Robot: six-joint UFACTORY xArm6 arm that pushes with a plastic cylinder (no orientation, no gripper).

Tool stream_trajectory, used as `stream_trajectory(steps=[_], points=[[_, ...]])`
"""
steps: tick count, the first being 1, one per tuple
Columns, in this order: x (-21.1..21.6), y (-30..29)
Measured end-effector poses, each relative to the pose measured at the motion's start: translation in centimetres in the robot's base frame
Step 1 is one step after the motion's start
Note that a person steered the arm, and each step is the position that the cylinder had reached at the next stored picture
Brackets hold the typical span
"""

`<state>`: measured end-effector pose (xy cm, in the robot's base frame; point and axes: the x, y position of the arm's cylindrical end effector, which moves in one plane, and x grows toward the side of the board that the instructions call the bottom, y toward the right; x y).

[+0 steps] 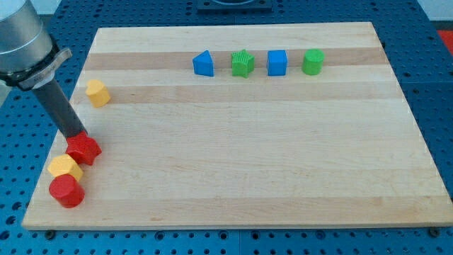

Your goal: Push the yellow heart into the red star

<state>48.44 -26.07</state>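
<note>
My tip (76, 134) is at the view's left, touching the upper-left edge of a red star-like block (84, 149). A yellow block (64, 168) lies just below and to the left of this red block, touching it; its shape is a hexagon. A second red block (66, 191), rounded, sits right under that yellow one. Another yellow block (97, 93) lies apart, above and slightly to the right of my tip. This yellow block is the heart.
A row near the view's top holds a blue wedge-like block (203, 64), a green star (242, 64), a blue cube (277, 62) and a green rounded block (313, 61). The board's left edge (44, 163) is close to the red and yellow cluster.
</note>
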Motion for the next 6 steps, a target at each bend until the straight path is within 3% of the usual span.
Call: stream_trajectory(steps=[3,5,6], points=[[-0.8,-4.4],[-11.6,-4.1],[-13.8,-0.3]])
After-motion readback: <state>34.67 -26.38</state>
